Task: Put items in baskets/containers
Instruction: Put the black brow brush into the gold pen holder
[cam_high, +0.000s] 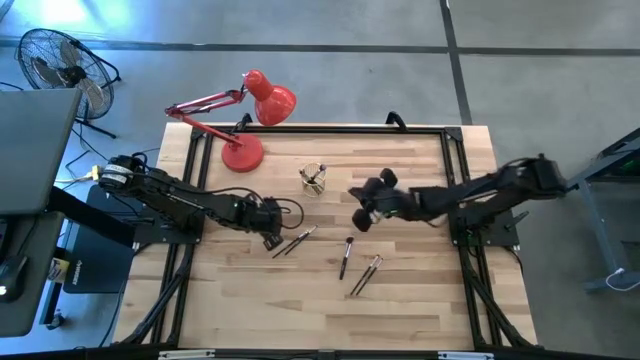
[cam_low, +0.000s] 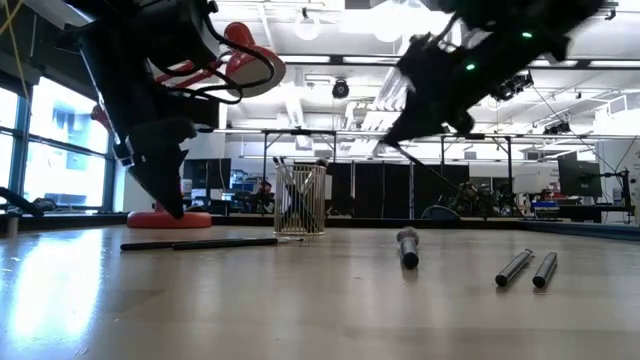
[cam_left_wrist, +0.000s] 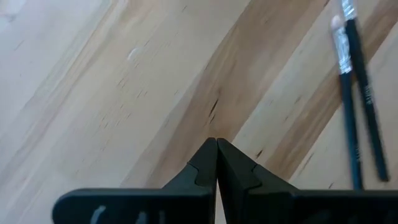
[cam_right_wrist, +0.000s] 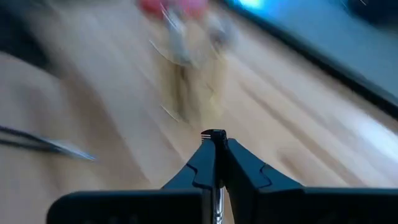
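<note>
Sitting nearest on the pale wooden worktop (cam_high: 400, 290) is a pair of thin dark-handled brushes (cam_high: 365, 274), with a single brush (cam_high: 345, 256) just beyond. The left gripper (cam_high: 271, 240) hangs low over bare wood, jaws pressed fully together and empty, right beside two more brushes (cam_left_wrist: 356, 99) lying side by side. The right gripper (cam_high: 359, 221) is up off the wood, jaws pinched on a thin brush. Farther back, the small clear round cup (cam_high: 313, 180) already has several brushes standing in it, near the red desk lamp (cam_high: 243, 152).
</note>
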